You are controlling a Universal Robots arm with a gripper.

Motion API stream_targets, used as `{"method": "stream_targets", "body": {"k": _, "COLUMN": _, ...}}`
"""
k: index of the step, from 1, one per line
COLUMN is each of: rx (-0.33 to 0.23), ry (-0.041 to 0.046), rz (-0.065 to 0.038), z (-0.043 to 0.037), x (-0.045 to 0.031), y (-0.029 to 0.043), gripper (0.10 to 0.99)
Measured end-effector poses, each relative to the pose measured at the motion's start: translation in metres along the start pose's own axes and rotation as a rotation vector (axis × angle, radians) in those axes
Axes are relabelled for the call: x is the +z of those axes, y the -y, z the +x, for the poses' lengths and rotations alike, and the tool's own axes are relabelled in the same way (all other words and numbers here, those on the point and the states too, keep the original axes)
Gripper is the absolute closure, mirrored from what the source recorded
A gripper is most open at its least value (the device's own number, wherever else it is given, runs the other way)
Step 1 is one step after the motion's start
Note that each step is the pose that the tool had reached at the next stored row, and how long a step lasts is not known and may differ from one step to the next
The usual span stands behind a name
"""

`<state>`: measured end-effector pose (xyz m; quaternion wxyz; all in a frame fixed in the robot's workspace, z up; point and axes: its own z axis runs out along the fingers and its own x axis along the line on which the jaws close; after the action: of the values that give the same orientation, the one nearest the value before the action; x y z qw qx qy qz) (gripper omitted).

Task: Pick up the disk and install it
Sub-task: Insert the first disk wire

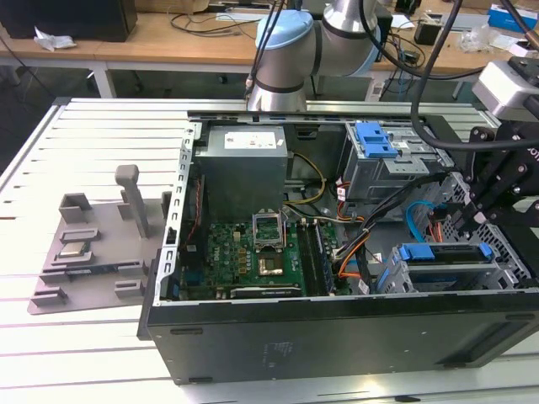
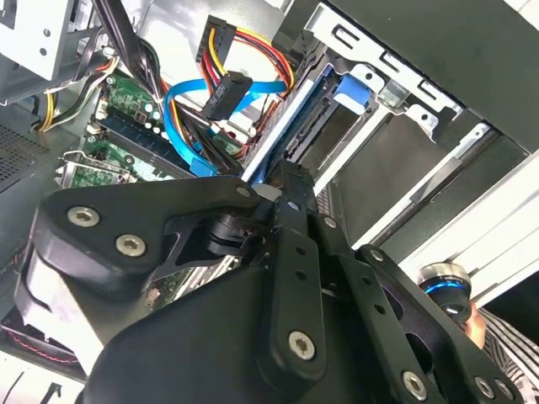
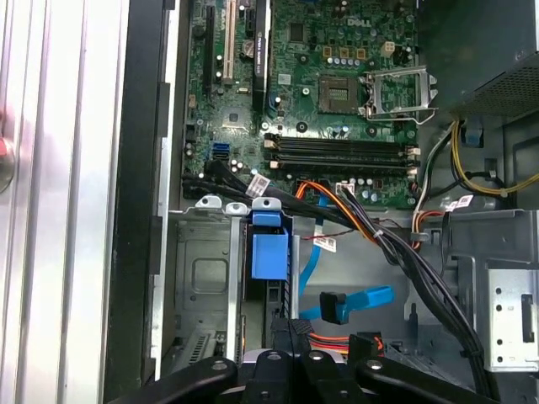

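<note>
The disk (image 1: 446, 252), silver with a bright blue frame, stands on edge in the drive cage (image 1: 505, 261) at the front corner of the open computer case, on the exterior view's right. In the first wrist view the disk's blue end (image 3: 268, 248) sits in the cage slot. The second wrist view shows its blue-lined edge (image 2: 282, 126) running away from the fingers. My gripper (image 1: 463, 220) hangs right over the disk, its black fingers (image 2: 290, 198) drawn together and empty. The gripper (image 3: 290, 330) does not yet touch the disk at the cage mouth.
The open case (image 1: 337, 337) holds a green motherboard (image 1: 253, 252), a big grey metal box (image 1: 244, 164) and an upper cage with a blue latch (image 1: 375, 139). Blue, orange and black cables (image 3: 354, 303) lie beside the drive cage. A grey fixture (image 1: 93, 244) rests on the table at the exterior view's left.
</note>
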<state>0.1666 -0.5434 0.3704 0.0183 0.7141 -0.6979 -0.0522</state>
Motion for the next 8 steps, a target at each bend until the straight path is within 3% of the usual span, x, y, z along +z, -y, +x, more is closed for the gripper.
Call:
{"method": "stream_targets", "body": {"k": 4, "rx": 0.000, "ry": 0.0000, "rz": 0.000, "z": 0.0000, "x": 0.0000, "y": 0.0003, "gripper": 0.973}}
{"method": "stream_targets", "body": {"k": 7, "rx": 0.000, "ry": -0.0001, "rz": 0.000, "z": 0.0000, "x": 0.0000, "y": 0.0004, "gripper": 0.784}}
{"method": "stream_targets", "body": {"k": 8, "rx": 0.000, "ry": -0.0001, "rz": 0.000, "z": 0.0000, "x": -0.0001, "y": 0.0005, "gripper": 0.784}}
